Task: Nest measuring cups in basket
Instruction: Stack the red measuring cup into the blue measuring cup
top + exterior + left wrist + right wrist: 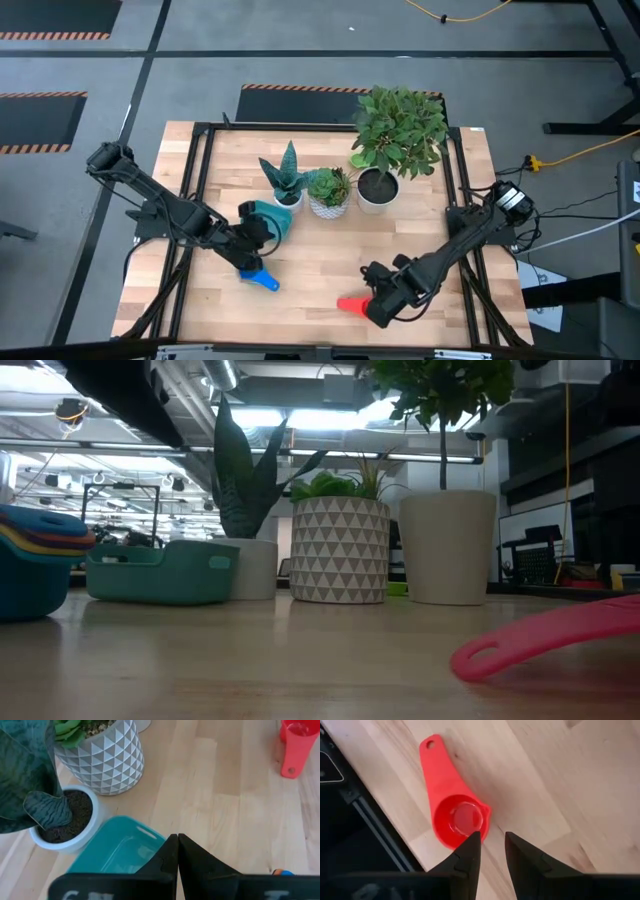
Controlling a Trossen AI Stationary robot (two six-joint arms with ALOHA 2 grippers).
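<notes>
A red measuring cup (455, 817) stands on the table near its front edge, handle (431, 757) pointing away from my right gripper (492, 842). That gripper is open and points down at the cup's rim (352, 305), one fingertip over the rim and the other beside it. A stack of nested measuring cups (260, 278) with a blue one outermost (30, 570) stands at the front left. The teal basket (274, 218) rests on the table just beyond it. My left gripper (177, 842) is shut and hangs slanting over the basket's near edge (120, 852). My right gripper comes from above. One fingertip (471, 842) covers the near rim (479, 831) of the red cup and the other stands outside it. I cannot tell whether either touches the cup, which stands upright on the table.
Three potted plants stand in a row behind the basket: a snake plant in a white pot (288, 196), a succulent in a triangle-patterned pot (328, 204) and a leafy bush in a white pot (377, 190). Bare wood lies between the basket and the red cup.
</notes>
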